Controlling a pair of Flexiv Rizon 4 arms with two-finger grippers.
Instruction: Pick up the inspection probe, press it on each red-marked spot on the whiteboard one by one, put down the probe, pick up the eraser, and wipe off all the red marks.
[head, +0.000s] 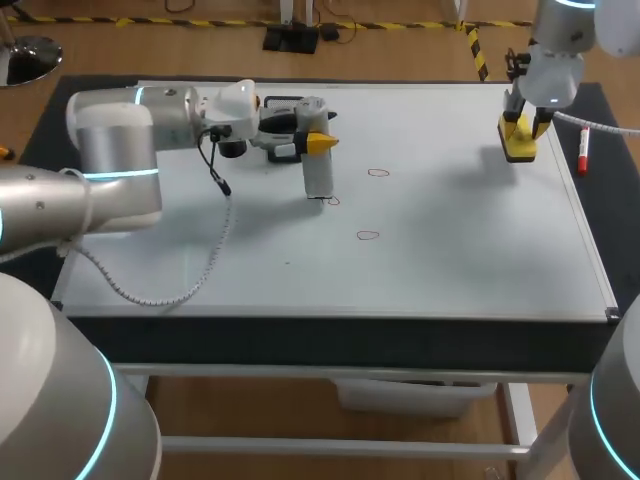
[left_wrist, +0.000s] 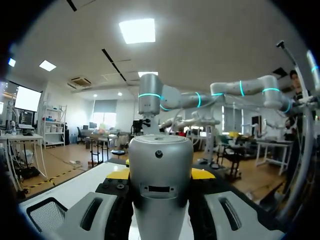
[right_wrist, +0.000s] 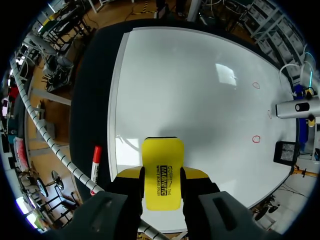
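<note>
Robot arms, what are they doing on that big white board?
The left gripper holds the silver inspection probe upright just above the whiteboard, its lower end right by one of three red marks. The other two marks lie a little further along, and none is wiped yet. The right gripper holds the yellow eraser near the board's far right corner. A red marker lies just off the board's edge beside it.

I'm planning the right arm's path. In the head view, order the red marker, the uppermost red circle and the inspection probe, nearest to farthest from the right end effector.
1. red marker: just right of the right end effector, off the whiteboard edge.
2. uppermost red circle: mid-board, well to its left.
3. inspection probe: farthest left, upright just above the board.
</note>
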